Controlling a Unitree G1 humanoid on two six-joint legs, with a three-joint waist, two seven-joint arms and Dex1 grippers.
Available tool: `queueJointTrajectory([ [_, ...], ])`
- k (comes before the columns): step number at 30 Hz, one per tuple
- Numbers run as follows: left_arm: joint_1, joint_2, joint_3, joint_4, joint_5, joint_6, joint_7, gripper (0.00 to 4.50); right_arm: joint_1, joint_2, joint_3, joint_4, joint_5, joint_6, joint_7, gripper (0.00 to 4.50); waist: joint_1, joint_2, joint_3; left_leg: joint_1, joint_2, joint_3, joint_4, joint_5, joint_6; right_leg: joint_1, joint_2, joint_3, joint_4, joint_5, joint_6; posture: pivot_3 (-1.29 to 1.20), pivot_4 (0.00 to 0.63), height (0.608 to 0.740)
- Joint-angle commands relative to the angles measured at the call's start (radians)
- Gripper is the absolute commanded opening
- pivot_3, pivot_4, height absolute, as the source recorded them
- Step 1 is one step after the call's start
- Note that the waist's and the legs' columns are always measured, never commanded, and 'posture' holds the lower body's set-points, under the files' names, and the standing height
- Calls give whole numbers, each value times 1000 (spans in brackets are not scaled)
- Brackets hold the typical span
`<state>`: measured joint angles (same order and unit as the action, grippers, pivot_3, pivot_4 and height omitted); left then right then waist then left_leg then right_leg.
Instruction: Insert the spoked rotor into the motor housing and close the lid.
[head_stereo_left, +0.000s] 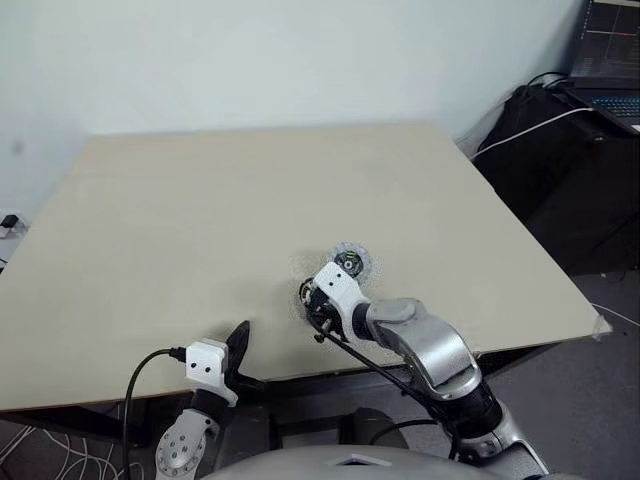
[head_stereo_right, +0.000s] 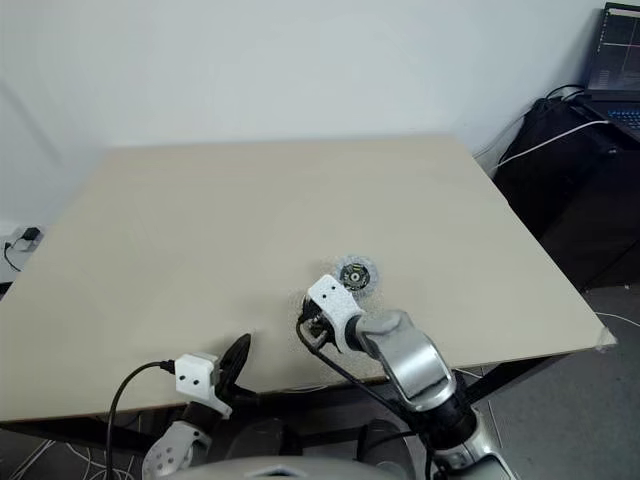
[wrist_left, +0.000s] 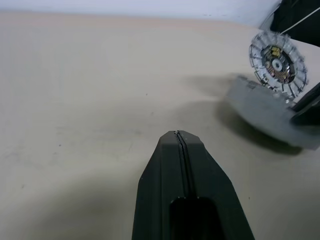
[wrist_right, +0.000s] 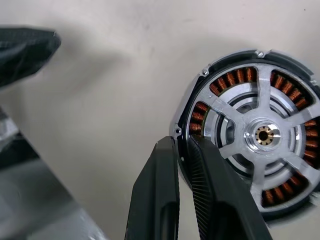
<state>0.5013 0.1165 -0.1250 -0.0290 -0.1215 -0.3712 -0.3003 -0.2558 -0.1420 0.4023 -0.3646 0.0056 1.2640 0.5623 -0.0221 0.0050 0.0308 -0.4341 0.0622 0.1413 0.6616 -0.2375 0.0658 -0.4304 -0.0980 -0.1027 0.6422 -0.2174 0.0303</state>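
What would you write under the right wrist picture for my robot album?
Right tool pinches the rim of the motor housing, spoked rotor inside.

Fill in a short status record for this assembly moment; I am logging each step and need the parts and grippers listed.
table: light wooden top
right gripper: closed on the motor housing's edge
motor housing: copper windings around a silver spoked centre, uncovered
lid: on the table just beyond the right gripper, black-centred face up
left gripper: shut, empty, at the table's near edge
spoked rotor: cannot be told apart from the housing's silver centre
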Motion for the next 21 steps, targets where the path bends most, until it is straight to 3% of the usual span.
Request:
queueJointTrajectory([
  [1,-6,6,6,-42,7,-10,2,0,-35,33,-31,51,19,-52,-57,819,-1,0,0,0,0,0,0,0,0,0,0,0,0,0,0,0,0,740],
  [7,-9,7,7,-40,8,-11,3,0,-66,77,-10,82,56,-128,-89,2690,-5,0,0,0,0,0,0,0,0,0,0,0,0,0,0,0,0,740],
  [12,-12,6,7,-40,11,-10,5,0,-102,-42,75,33,60,-303,1,2690,-4,0,-1,0,0,0,0,0,0,0,0,0,0,0,0,0,0,740],
  [18,-2,3,0,-48,12,-5,11,0,-122,-323,260,-26,-70,-600,140,2690,-4,0,-1,0,-1,1,0,0,0,1,0,0,-1,0,0,0,0,740],
  [21,2,3,-1,-52,8,-2,12,0,-129,-389,284,-23,-109,-688,174,2690,-5,-1,0,1,-1,0,1,0,0,1,0,0,0,0,0,0,0,740],
])
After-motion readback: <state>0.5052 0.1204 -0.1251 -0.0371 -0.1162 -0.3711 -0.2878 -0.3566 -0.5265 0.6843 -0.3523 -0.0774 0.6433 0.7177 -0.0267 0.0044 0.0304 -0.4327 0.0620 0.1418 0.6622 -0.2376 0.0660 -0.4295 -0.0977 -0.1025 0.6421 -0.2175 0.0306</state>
